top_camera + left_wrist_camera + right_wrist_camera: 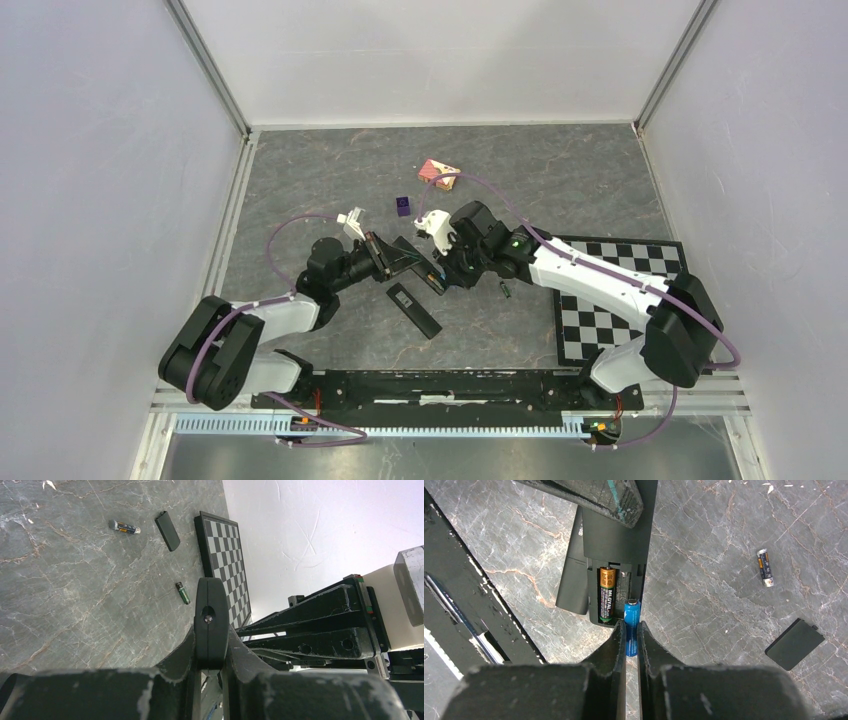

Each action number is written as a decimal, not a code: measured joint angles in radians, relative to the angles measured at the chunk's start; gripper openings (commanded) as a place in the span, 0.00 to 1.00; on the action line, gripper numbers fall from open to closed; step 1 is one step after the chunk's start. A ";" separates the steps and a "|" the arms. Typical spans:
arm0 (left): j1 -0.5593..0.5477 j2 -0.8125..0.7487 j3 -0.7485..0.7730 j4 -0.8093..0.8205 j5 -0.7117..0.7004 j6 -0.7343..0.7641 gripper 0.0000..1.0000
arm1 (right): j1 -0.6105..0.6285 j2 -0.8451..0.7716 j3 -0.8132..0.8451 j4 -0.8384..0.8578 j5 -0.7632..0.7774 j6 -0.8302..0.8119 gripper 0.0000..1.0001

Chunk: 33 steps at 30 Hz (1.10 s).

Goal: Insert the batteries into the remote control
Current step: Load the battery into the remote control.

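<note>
My left gripper (385, 258) is shut on the black remote control (408, 258) and holds it above the table, edge-on in the left wrist view (210, 600). In the right wrist view the remote (616, 540) shows its open battery bay, with a dark green and gold battery (606, 596) lying in the left slot. My right gripper (631, 630) is shut on the bright blue battery (631, 617), whose tip is at the mouth of the bay's empty right slot. In the top view the right gripper (445, 272) meets the remote's end.
A second slim black bar (413, 310) with a pale patch lies just below the grippers. A loose dark green battery (507, 291) lies by the checkerboard (620, 290). Another battery (765, 567) and a black cover (794, 644) lie on the table. A purple cube (403, 207) and a red-and-white box (439, 173) sit behind.
</note>
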 measured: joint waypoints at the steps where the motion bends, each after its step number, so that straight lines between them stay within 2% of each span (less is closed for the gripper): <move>1: 0.000 0.000 0.001 0.000 0.001 0.000 0.02 | 0.000 0.000 0.000 0.000 -0.003 0.000 0.04; 10: 0.000 0.000 0.007 0.002 0.004 -0.006 0.02 | 0.000 0.003 0.000 0.023 -0.047 0.001 0.07; 18: 0.000 0.000 0.010 -0.001 0.003 -0.013 0.02 | 0.000 0.015 0.000 0.031 -0.041 0.006 0.17; 24: 0.002 0.000 0.010 -0.003 0.003 -0.020 0.02 | 0.000 0.015 0.000 0.039 -0.026 0.013 0.18; 33: 0.006 0.000 0.011 -0.021 0.006 -0.061 0.02 | 0.000 0.015 0.000 0.056 -0.016 0.023 0.29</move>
